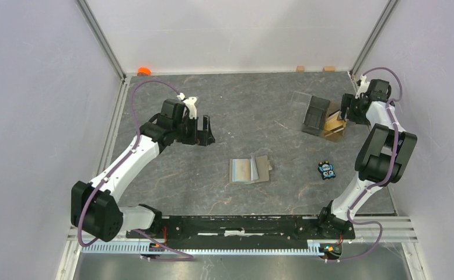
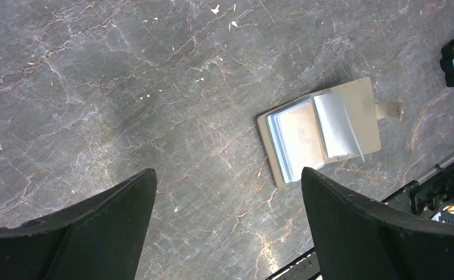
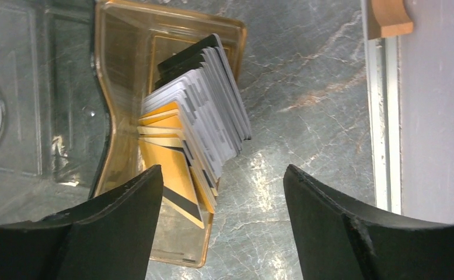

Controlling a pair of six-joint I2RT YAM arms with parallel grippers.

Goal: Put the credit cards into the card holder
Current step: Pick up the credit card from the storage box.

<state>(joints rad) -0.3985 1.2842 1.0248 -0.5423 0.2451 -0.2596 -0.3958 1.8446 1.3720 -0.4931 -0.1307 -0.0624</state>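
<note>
One card holder [image 1: 249,170] lies open mid-table; the credit cards [image 3: 195,116] — a stack too crowded to count — stand far right. Left gripper [image 2: 227,175] and right gripper [image 3: 223,170] — both spread.

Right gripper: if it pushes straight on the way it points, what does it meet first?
Probably the credit cards in the amber tray, ahead of the open right gripper; depth unclear.
</note>
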